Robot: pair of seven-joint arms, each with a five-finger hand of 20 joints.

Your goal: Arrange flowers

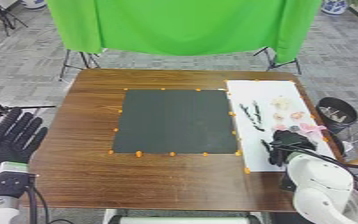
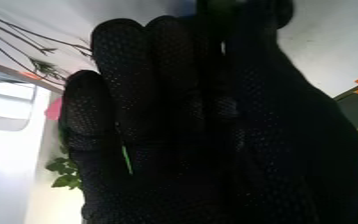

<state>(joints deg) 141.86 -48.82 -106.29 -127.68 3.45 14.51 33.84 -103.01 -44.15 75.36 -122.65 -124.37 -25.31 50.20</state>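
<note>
Black-gloved R hand [image 1: 288, 141] over white board [image 1: 254, 90], can't tell grip, L hand [image 1: 10, 142] open/empty; prob. best pinch stem [image 1: 257, 112] low, lift slow, w/o brushing pink flower [image 1: 311, 129].

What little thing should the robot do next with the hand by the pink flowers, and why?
Maybe the right hand should gently take one stem from the white sheet. It is already down there, right beside the pink flowers, while the left hand is far off at the other side.
</note>
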